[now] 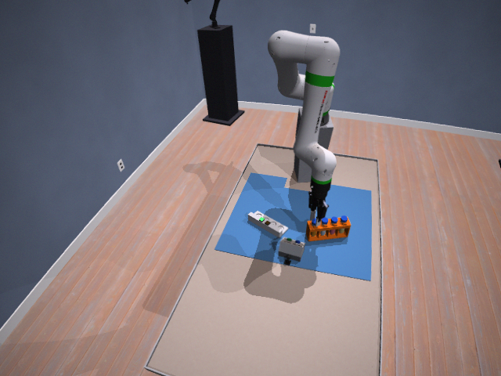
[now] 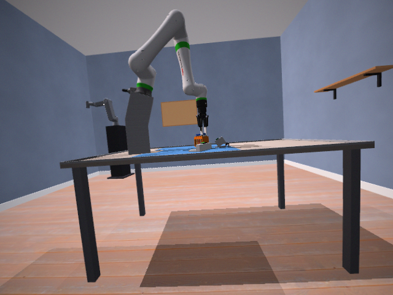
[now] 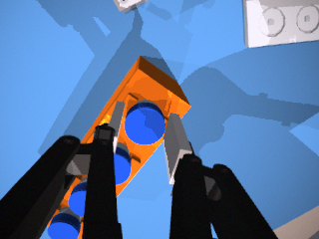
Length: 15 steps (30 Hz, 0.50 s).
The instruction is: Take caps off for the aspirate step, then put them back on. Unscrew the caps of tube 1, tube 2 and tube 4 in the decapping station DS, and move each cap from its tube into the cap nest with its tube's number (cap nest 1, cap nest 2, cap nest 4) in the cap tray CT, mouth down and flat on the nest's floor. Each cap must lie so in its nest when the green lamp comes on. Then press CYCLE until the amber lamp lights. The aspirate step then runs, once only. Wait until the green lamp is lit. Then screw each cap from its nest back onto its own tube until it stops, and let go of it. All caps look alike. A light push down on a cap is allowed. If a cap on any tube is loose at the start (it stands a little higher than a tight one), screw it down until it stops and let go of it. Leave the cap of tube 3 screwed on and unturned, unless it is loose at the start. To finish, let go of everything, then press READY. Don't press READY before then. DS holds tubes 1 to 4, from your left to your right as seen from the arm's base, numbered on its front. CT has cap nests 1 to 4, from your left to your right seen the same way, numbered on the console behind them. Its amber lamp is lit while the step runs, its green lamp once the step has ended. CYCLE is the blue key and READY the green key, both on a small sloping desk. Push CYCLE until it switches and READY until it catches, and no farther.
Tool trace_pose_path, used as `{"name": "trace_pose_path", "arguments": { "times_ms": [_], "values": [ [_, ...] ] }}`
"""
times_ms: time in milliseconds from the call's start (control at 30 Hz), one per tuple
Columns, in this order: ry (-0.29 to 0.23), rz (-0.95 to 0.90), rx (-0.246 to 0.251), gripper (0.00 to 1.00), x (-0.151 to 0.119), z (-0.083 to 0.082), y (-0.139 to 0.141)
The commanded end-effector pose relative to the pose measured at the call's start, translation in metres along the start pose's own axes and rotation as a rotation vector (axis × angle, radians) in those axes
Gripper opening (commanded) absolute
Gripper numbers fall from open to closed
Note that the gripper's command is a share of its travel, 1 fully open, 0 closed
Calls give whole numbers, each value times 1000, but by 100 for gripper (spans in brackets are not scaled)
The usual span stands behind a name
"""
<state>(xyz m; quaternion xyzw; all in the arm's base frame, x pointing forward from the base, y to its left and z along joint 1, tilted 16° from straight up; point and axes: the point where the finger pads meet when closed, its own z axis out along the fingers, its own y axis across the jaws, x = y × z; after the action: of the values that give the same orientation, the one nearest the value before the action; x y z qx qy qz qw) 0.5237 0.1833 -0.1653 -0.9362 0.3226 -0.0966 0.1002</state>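
The orange station DS [image 1: 327,236] [image 3: 142,66] stands on the blue mat with a blue cap on each of its tubes. My gripper [image 1: 316,220] [image 2: 203,132] [image 3: 145,121] points down over the DS end nearest the desk. Its fingers stand on both sides of the tube 4 cap [image 1: 314,222] [image 3: 145,124], slightly wider than the cap, so it is open around it. Whether that cap is fully down cannot be told. The white tray CT [image 1: 266,229] [image 3: 254,39] shows its nests empty. Its green lamp [image 1: 261,219] is lit and its amber lamp [image 1: 267,222] is dark.
The small grey desk [image 1: 290,249] stands between CT and DS, toward the top camera, with the green READY key [image 1: 289,239] and blue CYCLE key [image 1: 297,241]. The tube 3 cap [image 1: 324,222] [image 3: 121,165] is close beside one finger.
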Motion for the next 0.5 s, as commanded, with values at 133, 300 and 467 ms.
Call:
{"name": "trace_pose_path", "arguments": {
  "times_ms": [133, 300, 467],
  "values": [
    [-1, -3, 3, 0, 0, 0, 0],
    [-1, -3, 3, 0, 0, 0, 0],
    [-1, 64, 3, 0, 0, 0, 0]
  ]
}}
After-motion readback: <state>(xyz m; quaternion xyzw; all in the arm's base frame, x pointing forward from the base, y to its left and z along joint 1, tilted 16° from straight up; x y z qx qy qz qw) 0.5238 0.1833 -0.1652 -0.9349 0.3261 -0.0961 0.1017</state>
